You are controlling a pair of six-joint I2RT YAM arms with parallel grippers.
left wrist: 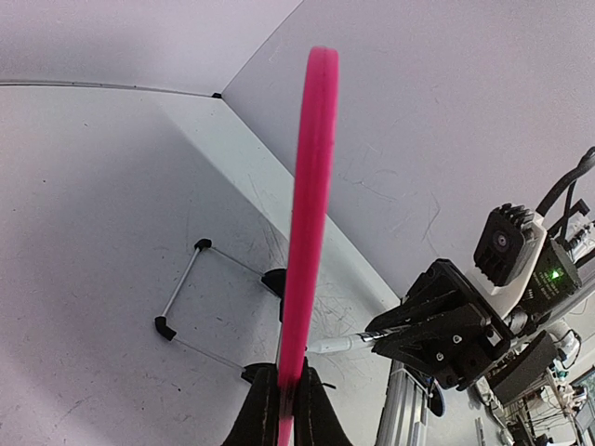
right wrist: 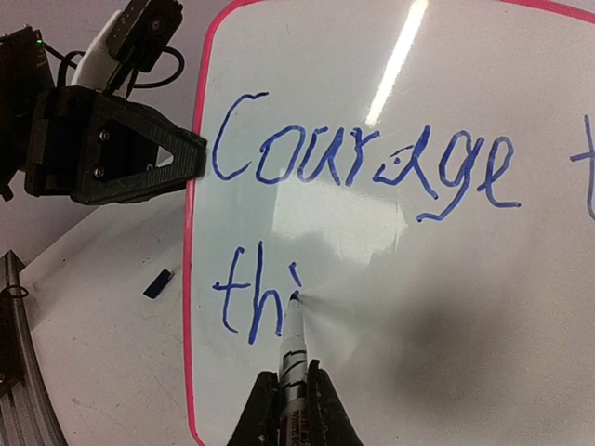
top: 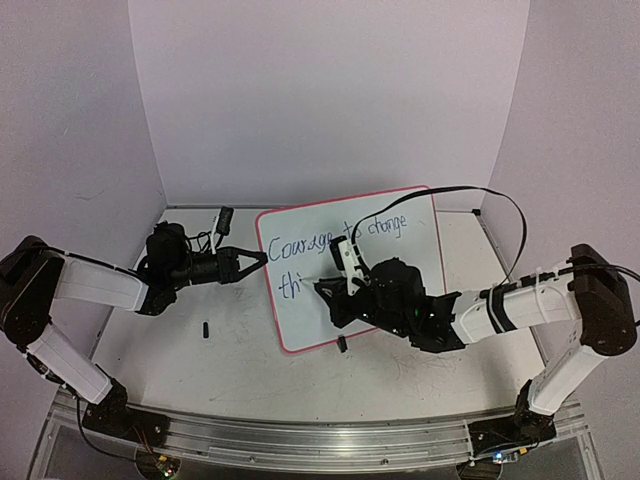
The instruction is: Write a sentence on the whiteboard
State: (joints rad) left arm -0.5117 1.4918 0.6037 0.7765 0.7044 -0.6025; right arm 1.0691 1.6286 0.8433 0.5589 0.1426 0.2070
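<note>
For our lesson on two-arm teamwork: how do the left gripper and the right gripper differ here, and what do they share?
The left gripper clamps the pink rim of the whiteboard; the right gripper holds a marker, tip on the board. The left gripper meets the board edge-on from its side; the right gripper faces its writing surface. Both are shut on something.

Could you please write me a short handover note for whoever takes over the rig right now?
Left tool: shut on the whiteboard, clamping its left pink rim.
Right tool: shut on a marker, tip at the board beside "thi".
Done: the sentence reads "Courage to change" on the top line, with "thi" begun below.
Left: finish "things." on the second line, then lift the marker off.
</note>
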